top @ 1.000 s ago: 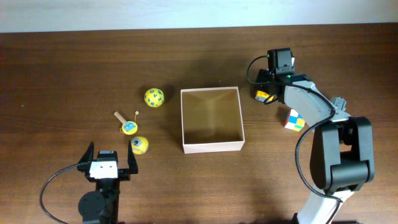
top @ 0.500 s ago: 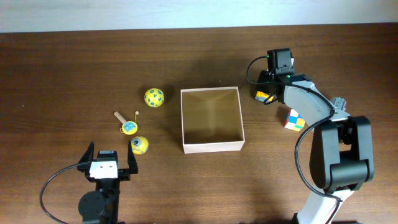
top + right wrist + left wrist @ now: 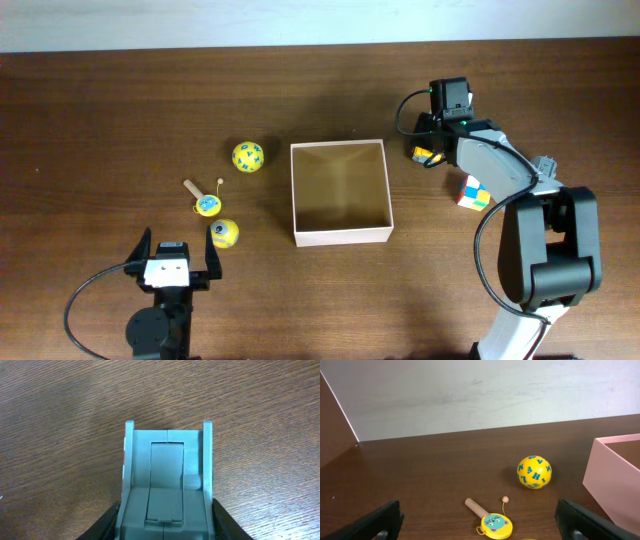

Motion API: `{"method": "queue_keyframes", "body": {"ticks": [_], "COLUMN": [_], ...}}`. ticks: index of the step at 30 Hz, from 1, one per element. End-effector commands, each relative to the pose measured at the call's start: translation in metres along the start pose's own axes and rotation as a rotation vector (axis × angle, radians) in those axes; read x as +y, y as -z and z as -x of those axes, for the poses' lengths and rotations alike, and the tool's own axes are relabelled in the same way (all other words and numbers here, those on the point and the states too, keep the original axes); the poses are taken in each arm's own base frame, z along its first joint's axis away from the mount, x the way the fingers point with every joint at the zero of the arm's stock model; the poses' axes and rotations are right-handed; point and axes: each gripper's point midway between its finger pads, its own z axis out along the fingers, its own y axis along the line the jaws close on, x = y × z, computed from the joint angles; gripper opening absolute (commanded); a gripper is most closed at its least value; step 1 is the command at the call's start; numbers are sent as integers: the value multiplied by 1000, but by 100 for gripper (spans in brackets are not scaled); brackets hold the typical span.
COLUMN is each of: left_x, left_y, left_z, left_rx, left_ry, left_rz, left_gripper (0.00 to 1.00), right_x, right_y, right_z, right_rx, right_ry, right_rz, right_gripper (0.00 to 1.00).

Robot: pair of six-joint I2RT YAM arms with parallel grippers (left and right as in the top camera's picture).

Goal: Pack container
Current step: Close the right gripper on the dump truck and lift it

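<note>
Container [image 3: 342, 235] and right end effector [image 3: 427, 153] sit unmoved since earlier.

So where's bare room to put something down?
Free: the brown wooden table's far strip, the patch in front of the square cardboard box, itself empty. Crowded: its left, a yellow lettered ball, a yellow rattle, a second yellow ball; its right, a multicoloured cube.
</note>
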Motion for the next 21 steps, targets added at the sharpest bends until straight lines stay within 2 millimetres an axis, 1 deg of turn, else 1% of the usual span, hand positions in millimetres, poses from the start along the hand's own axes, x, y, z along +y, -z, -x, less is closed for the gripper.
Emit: {"method": "queue_keyframes", "body": {"ticks": [1,5,8,13,14,21], "left_x": [-3,-3,-3,-3,-3,-3], "left_y": [0,0,0,0,0,0], "left_z": [-3,-3,-3,-3,-3,-3], "left_rx": [3,3,3,3,3,3], "left_ry": [-16,-16,-16,-16,-16,-16], "left_rz": [-14,-14,-14,-14,-14,-14], "left_gripper": [99,99,99,99,99,99], "right_x": [0,2,4,10,12,19], "right_y": [-4,1,8,28,35,65], "right_z": [1,5,13,34,41,64], "right_rx": [6,13,13,12,9,6], "right_ry": [4,24,51,111,128,178], "right_rz": [-1,-5,-5,-4,-2,0], "right_gripper": [38,37,37,38,37,38]}}
